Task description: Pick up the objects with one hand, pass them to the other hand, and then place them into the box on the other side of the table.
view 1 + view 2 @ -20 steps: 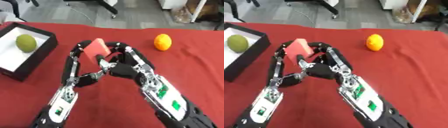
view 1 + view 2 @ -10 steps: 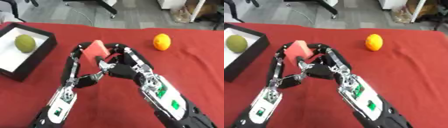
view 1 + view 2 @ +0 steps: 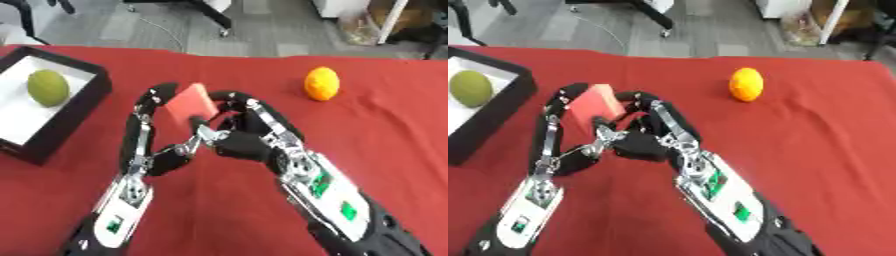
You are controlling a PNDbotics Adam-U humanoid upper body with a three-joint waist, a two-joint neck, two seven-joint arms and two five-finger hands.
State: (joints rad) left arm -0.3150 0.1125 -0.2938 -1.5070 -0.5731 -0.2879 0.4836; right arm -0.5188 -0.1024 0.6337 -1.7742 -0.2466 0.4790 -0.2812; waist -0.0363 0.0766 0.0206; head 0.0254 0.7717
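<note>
Both hands meet mid-bench on a red block (image 3: 191,101): left hand (image 3: 162,157) fingers curl round it, right hand (image 3: 245,140) fingers apparently pinching too. Orange (image 3: 321,83) far right.

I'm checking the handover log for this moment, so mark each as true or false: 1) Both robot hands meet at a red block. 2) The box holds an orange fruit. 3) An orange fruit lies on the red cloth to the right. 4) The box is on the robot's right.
1) True: the left robot hand and right robot hand both touch the red block.
2) False: the box holds a green fruit.
3) True: the orange fruit lies there.
4) False: it is on the robot's left.
</note>
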